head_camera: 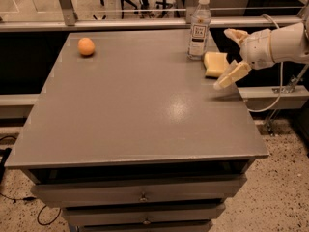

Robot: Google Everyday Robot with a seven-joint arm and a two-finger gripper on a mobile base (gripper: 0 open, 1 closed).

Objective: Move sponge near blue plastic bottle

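Note:
The pale yellow sponge [214,63] lies flat on the grey table [145,105], just right of the blue plastic bottle [199,28] and a little in front of it. The bottle is clear with a white cap and stands upright near the table's far right edge. My gripper [223,59] is open at the table's right edge, right of the sponge. One pale finger [232,74] reaches down past the sponge's front corner, and the other finger [235,34] sits higher, behind the sponge. The gripper holds nothing.
An orange ball [86,46] sits at the far left of the table. A metal rail [145,23] runs behind the table's far edge. Drawers [140,197] are under the tabletop at the front. A cable hangs to the right of the table.

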